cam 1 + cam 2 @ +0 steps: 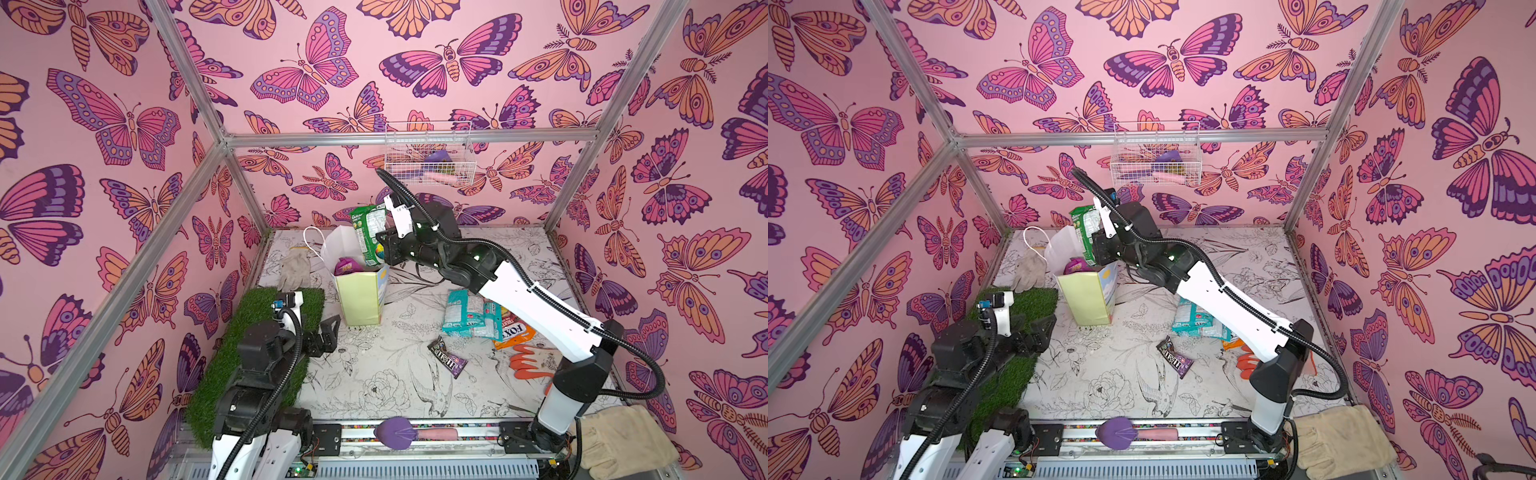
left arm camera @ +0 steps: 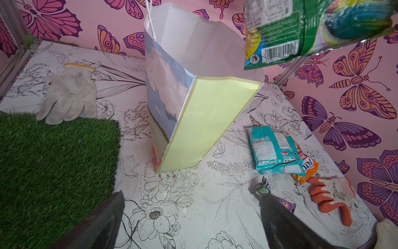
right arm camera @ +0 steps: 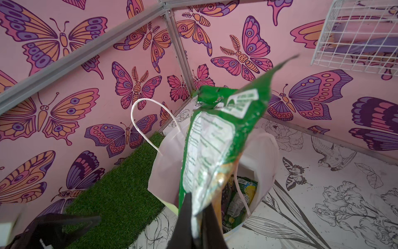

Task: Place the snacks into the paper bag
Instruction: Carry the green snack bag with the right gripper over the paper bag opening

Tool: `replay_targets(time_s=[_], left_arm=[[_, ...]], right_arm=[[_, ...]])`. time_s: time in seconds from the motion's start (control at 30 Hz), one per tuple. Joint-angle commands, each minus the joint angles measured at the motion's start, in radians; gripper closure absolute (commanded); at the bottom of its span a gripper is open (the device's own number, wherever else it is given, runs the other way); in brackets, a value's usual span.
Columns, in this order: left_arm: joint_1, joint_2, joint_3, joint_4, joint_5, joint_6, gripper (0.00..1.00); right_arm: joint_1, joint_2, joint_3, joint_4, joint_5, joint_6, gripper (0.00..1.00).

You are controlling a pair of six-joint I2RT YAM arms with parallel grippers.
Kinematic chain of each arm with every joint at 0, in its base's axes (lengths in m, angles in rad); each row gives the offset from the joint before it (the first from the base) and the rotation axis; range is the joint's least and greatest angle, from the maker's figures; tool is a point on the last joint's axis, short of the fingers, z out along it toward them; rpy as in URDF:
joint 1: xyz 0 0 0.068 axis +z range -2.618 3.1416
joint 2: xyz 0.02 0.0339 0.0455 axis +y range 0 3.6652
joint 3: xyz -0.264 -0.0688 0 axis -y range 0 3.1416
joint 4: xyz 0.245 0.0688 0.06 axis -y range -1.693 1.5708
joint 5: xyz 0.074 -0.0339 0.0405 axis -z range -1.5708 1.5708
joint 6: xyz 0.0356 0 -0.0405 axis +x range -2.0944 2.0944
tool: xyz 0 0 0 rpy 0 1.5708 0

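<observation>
Butterfly-papered walls enclose the counter (image 1: 374, 374). At 10 o'clock the right tool (image 3: 199, 212) is clenched on the green packet (image 1: 368, 232), above the paper bag (image 1: 359, 299) mouth. At 9 o'clock the left tool (image 1: 327, 332) stands released. Packet likely light, slick, floppy; pinch a sealed edge.

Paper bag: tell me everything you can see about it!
The paper bag is tall and stands upright on the flowery table, its mouth open. It is white inside, with a pale yellow-green side, a light blue printed front and a white cord handle. A purple pouch and a green packet lie inside. A held green packet hangs above.
</observation>
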Motion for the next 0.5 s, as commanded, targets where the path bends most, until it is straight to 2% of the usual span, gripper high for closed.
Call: replay_targets(time_s=[0.0,0.47], left_arm=[[-0.005,-0.007,-0.015,-0.016,0.0,0.013,0.0],[-0.005,-0.007,-0.014,-0.016,0.001,0.014,0.0]], right_arm=[[0.008,0.022,0.085,-0.037,0.037,-0.04,1.0],[0.026,0.141,0.263,-0.144,0.087,-0.086,1.0]])
